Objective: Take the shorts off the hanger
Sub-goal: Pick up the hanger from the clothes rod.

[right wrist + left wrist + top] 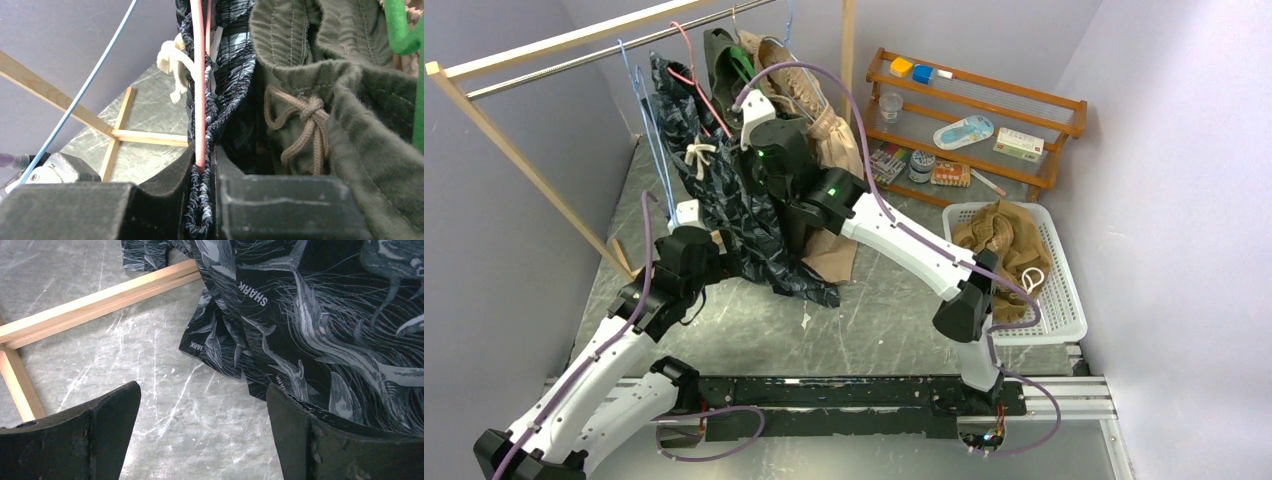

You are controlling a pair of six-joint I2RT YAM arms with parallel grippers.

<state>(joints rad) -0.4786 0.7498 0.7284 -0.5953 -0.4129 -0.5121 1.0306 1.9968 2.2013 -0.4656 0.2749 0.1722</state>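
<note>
Right wrist: navy shorts (237, 45) hang vertically, waistband up, in right gripper (202, 167).

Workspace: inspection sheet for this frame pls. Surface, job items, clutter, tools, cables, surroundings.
Surface: grey table, scuffed, white flecks.
Job's things: navy shorts on pink hanger, hem down on the table; olive shorts and beige shorts hanging; tan shorts in white basket.
Clutter: shelf of small items, back right.
Tools: left tool open, low beside the navy hem; right tool shut on navy waistband and pink hanger wire.
Cables: purple cable along each arm; the right one arcs across the beige shorts.
Surroundings: wooden rack, lilac walls.
</note>
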